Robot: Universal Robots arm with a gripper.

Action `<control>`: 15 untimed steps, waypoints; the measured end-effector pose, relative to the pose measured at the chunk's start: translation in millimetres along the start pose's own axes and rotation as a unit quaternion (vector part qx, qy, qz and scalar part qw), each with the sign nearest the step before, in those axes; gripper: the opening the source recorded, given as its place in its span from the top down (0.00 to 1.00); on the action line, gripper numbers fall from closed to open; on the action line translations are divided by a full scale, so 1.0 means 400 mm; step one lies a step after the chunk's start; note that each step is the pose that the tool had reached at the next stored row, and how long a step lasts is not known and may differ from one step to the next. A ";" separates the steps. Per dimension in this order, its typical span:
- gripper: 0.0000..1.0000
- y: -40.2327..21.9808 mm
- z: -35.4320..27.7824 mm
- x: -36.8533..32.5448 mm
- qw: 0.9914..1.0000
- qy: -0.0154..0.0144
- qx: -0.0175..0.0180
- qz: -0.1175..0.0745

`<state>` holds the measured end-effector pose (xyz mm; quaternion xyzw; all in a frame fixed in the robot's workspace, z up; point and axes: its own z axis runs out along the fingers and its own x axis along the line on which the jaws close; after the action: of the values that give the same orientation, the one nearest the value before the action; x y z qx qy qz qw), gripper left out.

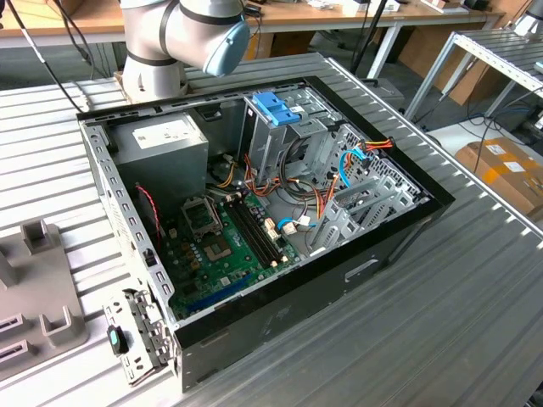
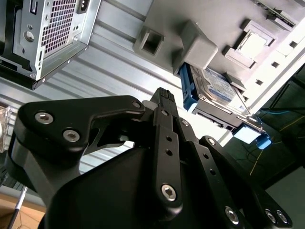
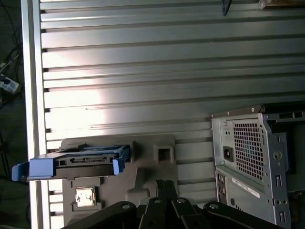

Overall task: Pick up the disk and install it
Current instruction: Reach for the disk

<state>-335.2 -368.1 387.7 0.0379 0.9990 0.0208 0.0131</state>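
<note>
In the exterior view, the open computer case point(image 1: 386, 254) lay on its side on the ribbed metal counter point(image 1: 475, 322), with the robot arm point(image 1: 182, 34) behind it. Inside the case were a green motherboard point(image 1: 225, 246), a grey power-supply box point(image 1: 161, 144) and an upright metal cage topped by a blue bracket point(image 1: 276, 108). A grey fixture point(image 1: 34, 297) rested on the counter at the exterior view's left, apart from the case.

In the second wrist view, the pincer point(image 2: 164, 94) was clenched on nothing, its black linkages drawn in toward the middle. The disk point(image 2: 217, 88) sat beyond the pincer's tip and a little to one side, apart from it. It was seated in the grey fixture point(image 2: 200, 43), label showing and light-blue carrier around its edge. A small square silvery piece point(image 2: 252, 45) lay in another pocket of the fixture, farther from the pincer than the disk. The perforated rear of the case point(image 2: 52, 33) stood well off to the pincer's other side, with the ribbed counter point(image 2: 109, 62) between.

In the first wrist view, the pincer point(image 3: 165, 185) hung over the fixture point(image 3: 152, 143), tips together and gripping nothing. The disk point(image 3: 86, 162) appeared edge-on in its blue carrier, held in the fixture to one side of the pincer and not touching it. The silvery piece point(image 3: 85, 196) lay just beside the disk. The case's vented rear panel point(image 3: 252, 152) stood on the pincer's opposite side, and bare counter point(image 3: 143, 71) stretched away ahead.
</note>
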 end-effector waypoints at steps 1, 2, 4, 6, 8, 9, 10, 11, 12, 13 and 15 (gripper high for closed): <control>0.89 0.002 0.000 0.000 1.000 0.000 0.000 0.000; 0.89 0.005 0.000 0.000 1.000 0.000 0.000 0.000; 0.89 0.015 0.001 0.001 1.000 0.000 0.000 0.000; 0.89 0.024 0.001 0.002 1.000 0.000 0.000 0.000; 0.89 0.031 0.002 0.002 1.000 0.000 0.000 0.000; 0.89 0.034 0.002 0.003 1.000 0.000 0.000 0.000; 0.89 0.036 0.003 0.003 1.000 0.000 0.000 0.000; 0.89 0.036 0.003 0.004 1.000 0.000 0.001 0.000; 0.89 0.037 0.003 0.004 1.000 0.000 0.002 0.000; 0.89 0.038 0.004 0.004 1.000 0.000 0.004 -0.001; 0.89 0.039 0.005 0.004 1.000 0.000 0.009 -0.004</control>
<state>-335.7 -352.5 386.3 0.0337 0.9993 0.0116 0.0132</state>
